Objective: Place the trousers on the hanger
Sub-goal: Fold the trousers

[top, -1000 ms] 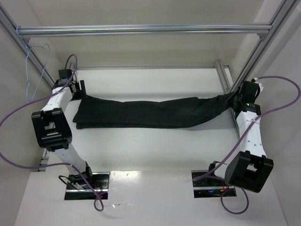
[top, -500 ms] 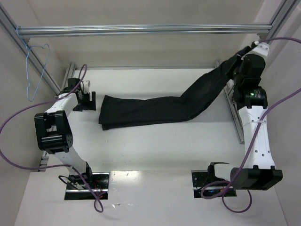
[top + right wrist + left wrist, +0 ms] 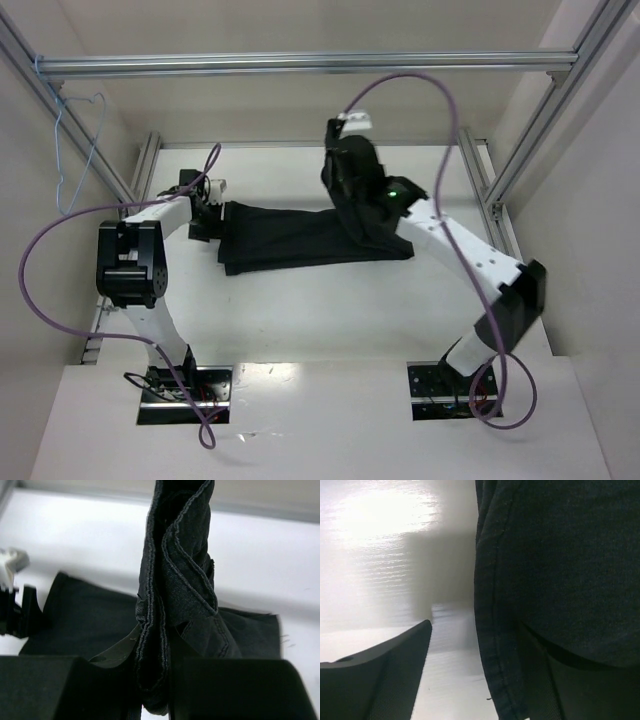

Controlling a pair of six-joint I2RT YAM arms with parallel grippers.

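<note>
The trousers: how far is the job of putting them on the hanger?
Done: the right gripper has one end of the trousers pinched and raised off the table. In hand: that end is held above the middle, while the left gripper, jaws open, straddles the other edge. Left: the hanger hangs untouched on the frame; nothing is on it.

trousers (image 3: 290, 240) lay left to right across the middle of the tabletop (image 3: 330, 310) | their left edge lay between the left fingers (image 3: 380, 680), one over the cloth, the other beside it | right end rose, bunched between the right fingers (image 3: 235, 690), above the cloth's right half | hanger (image 3: 75, 150) hung far left by the frame bar (image 3: 300, 64), well apart from the trousers
</note>
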